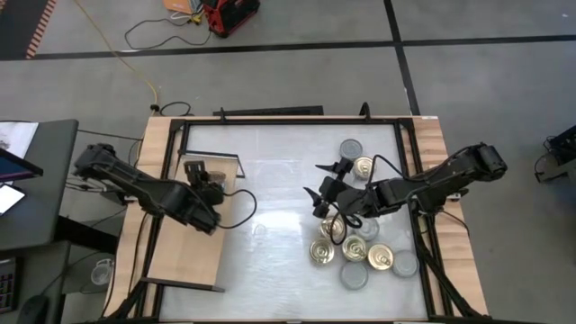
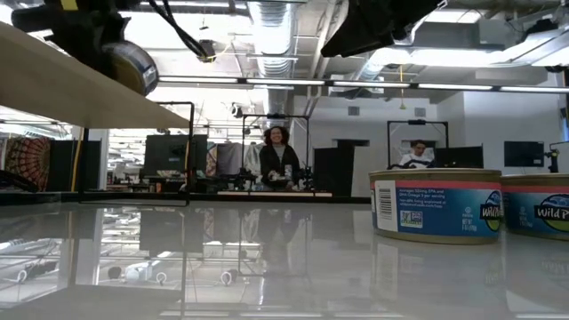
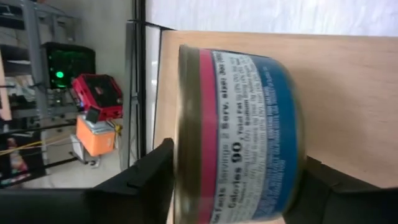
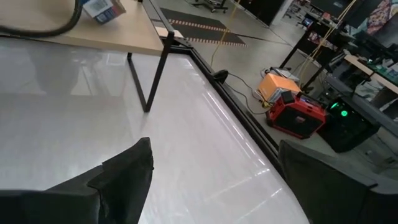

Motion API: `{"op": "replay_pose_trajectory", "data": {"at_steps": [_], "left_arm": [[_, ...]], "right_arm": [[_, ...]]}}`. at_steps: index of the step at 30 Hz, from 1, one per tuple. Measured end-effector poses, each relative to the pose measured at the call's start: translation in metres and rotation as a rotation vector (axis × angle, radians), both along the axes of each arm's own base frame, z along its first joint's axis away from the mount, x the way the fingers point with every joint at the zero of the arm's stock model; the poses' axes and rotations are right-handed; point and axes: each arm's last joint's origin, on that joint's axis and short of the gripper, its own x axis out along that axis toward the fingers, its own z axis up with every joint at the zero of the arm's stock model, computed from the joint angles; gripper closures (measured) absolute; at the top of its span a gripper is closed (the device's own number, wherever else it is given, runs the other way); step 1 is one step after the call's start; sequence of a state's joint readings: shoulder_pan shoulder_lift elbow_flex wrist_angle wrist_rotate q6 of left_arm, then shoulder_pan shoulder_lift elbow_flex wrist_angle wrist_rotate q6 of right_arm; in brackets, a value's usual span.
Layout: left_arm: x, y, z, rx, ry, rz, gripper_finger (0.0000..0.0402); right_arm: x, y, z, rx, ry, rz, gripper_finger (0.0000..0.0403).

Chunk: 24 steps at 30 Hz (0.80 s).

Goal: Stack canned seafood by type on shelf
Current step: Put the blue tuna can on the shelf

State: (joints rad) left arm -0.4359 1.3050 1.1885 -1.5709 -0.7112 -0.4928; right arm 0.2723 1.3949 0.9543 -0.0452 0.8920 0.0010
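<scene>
Low view, nearest: two blue-labelled tins (image 2: 435, 205) stand upright on the glossy white tabletop (image 2: 267, 258), the second cut by the frame edge.

High view: loose tins cluster (image 1: 355, 247) on the right half of the tabletop, gold pull-tab tops and plain silver tops mixed, some touching. Right gripper (image 1: 322, 183) hovers just beside that cluster; fingers spread wide, nothing between them.

Left gripper (image 1: 205, 176) is over the far end of the shelf (image 1: 184, 261), the wooden board with black frame on the left.

Left wrist view: a tin (image 3: 239, 134) with pink and blue label sits between the fingers (image 3: 140, 180), against the shelf wood. Fingers flank it; cannot tell whether they press it.

Beyond the tabletop, two people (image 2: 280, 158) at desks.
</scene>
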Motion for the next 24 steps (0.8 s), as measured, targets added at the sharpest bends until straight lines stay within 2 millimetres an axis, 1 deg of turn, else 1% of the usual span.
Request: {"op": "replay_pose_trajectory", "data": {"at_steps": [4, 7, 13, 18, 24], "left_arm": [[0.008, 0.0, -0.007, 0.014, 0.045, 0.011, 0.0135], [0.011, 0.005, -0.009, -0.011, 0.06, 0.052, 0.0122], [0.012, 0.016, -0.01, -0.082, 0.101, 0.108, 0.0118], [0.013, 0.016, -0.007, -0.158, 0.132, 0.1, 0.0117], [0.016, 0.014, 0.003, -0.223, 0.103, 0.095, 0.0117]], "right_arm": [[0.0, 0.0, 0.0, 0.002, 0.001, 0.004, 0.0027], [0.0, 0.0, 0.0, 0.002, 0.001, 0.005, 0.0027], [0.0, 0.001, 0.0, 0.008, -0.001, 0.007, 0.0027], [0.0, 0.001, -0.001, 0.032, -0.004, 0.023, 0.0027], [0.0, 0.001, -0.001, 0.03, -0.002, 0.024, 0.0027]]}}
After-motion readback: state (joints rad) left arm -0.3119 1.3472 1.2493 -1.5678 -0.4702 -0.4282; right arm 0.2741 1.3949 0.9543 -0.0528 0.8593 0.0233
